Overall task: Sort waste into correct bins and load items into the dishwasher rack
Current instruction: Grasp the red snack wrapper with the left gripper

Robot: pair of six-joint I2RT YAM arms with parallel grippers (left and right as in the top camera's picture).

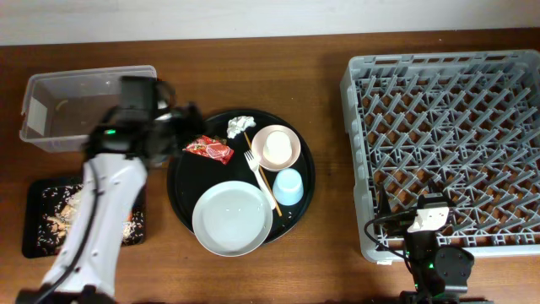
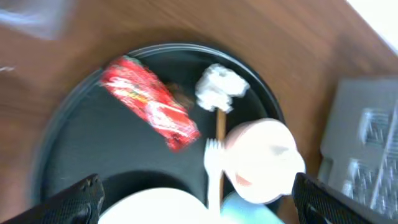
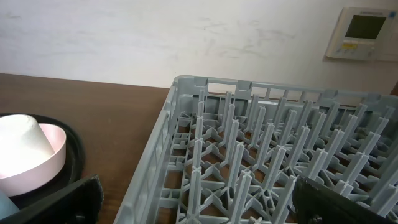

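Observation:
The shiny red wrapper (image 1: 209, 149) (image 2: 152, 102) and the white tissue (image 1: 240, 126) (image 2: 221, 87) lie at the back of the round black tray (image 1: 181, 194). My left gripper (image 1: 184, 125) (image 2: 199, 186) hovers open and empty over the tray's left part, near the wrapper. The pink bowl (image 1: 287, 156) (image 2: 264, 162) holds the cream cup (image 1: 275, 145) (image 3: 22, 134). The fork (image 1: 261, 173), chopsticks (image 2: 220, 124), blue cup (image 1: 288, 187) and white plate (image 1: 232, 218) lie on the same tray. My right gripper (image 1: 413, 203) (image 3: 196, 199) is open at the front edge of the grey rack (image 1: 447, 143) (image 3: 249, 149).
The clear tub (image 1: 84, 110) stands at the back left. The shallow black tray (image 1: 38, 241) at the front left holds rice and scraps (image 1: 59, 215). My left arm reaches across between them. A wall panel (image 3: 364, 34) hangs behind the rack.

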